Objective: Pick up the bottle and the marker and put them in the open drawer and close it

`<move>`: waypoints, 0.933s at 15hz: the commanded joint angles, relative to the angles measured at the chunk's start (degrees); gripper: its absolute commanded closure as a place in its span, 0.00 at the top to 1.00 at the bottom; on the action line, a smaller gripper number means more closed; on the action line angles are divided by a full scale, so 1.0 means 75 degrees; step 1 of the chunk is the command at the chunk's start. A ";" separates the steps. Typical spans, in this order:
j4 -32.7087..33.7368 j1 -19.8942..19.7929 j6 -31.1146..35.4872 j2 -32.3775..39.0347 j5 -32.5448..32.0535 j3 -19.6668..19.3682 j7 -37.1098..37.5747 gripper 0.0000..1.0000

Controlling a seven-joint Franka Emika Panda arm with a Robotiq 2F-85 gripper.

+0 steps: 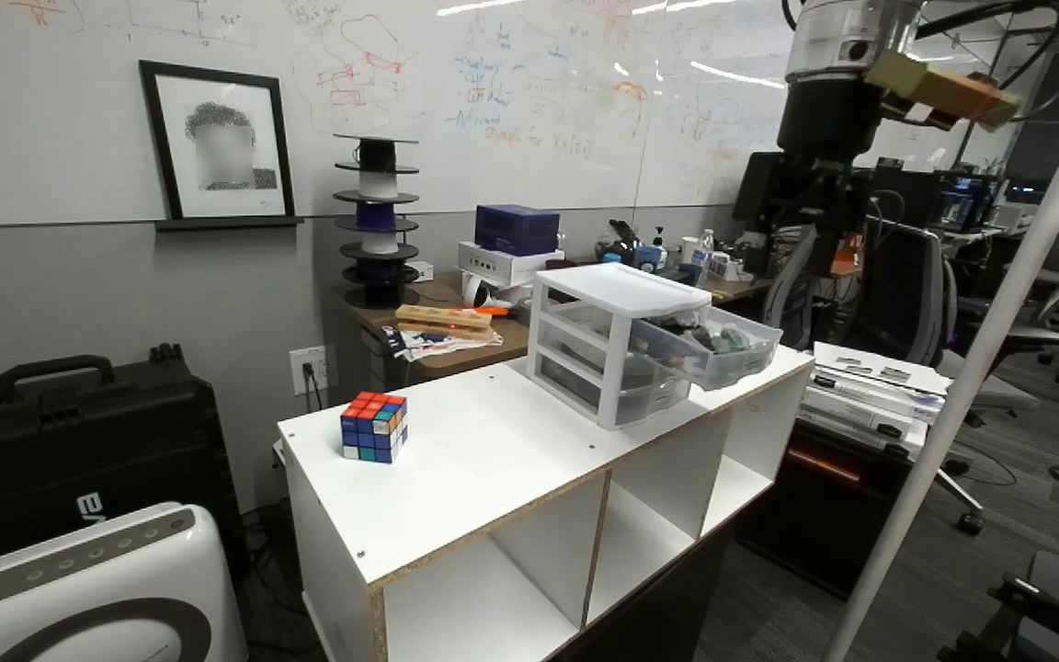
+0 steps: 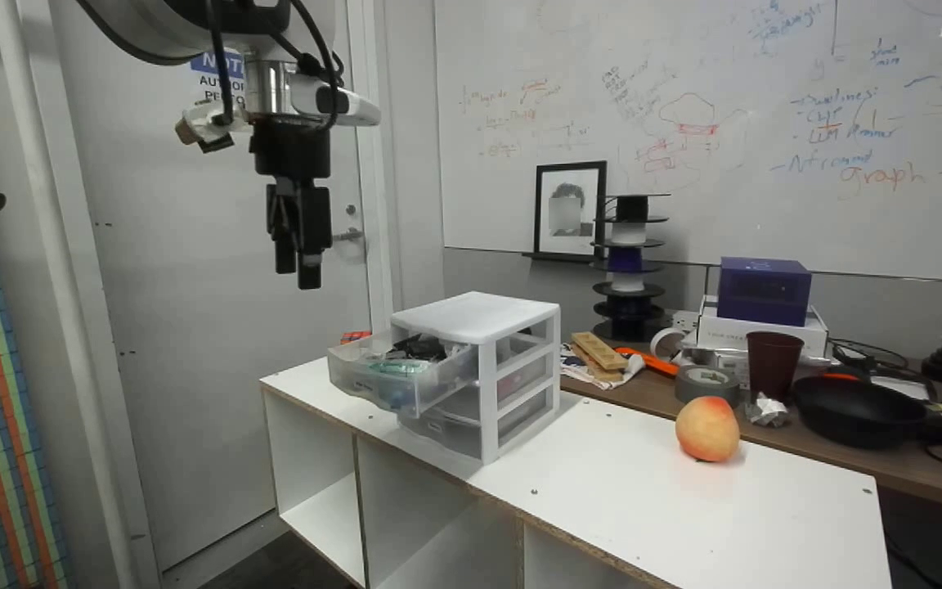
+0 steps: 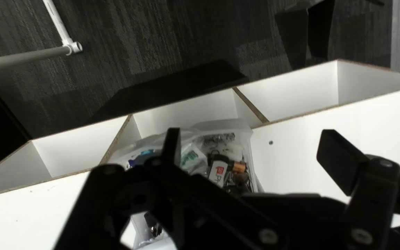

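Drawer (image 2: 369, 388): one, pulled out of the top of the unit (image 2: 479, 317); closing it remains to be done.
Bottle: none that I can single out on the shelf (image 1: 493, 423) or in the drawer.
Marker: the same. Either may lie in the drawer's clutter, so I cannot tell whether the loading is finished; if it is, I judge that only the push remains.
Pincer (image 3: 250, 147): one, mine, higher than the drawer and well apart from it. Two fingers, spread wide, with nothing in their hold.
Unit: one, standing on the shelf.
Shelf: one.
Contents: one white piece (image 3: 217, 175) with a red mark; one orange piece (image 3: 239, 167), just beside it; one bag (image 3: 191, 157), I take it, with green print; the rest too jumbled to count.
Cube (image 1: 373, 428): one, near one end of the shelf.
Fruit (image 2: 707, 429): one, across the unit from the cube.
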 commanded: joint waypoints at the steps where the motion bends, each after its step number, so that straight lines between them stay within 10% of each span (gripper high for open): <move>1: -0.0182 -0.0193 -0.0699 -0.0158 -0.0399 -0.0130 -0.0671 1.00; 12: -0.0070 -0.0344 0.0854 0.2059 -0.1189 -0.0356 -0.2047 1.00; 13: -0.0092 -0.0295 0.1128 0.2151 -0.1250 -0.0311 -0.2002 0.75; 14: -0.0099 -0.0243 0.1404 0.2224 -0.1368 -0.0273 -0.1910 0.74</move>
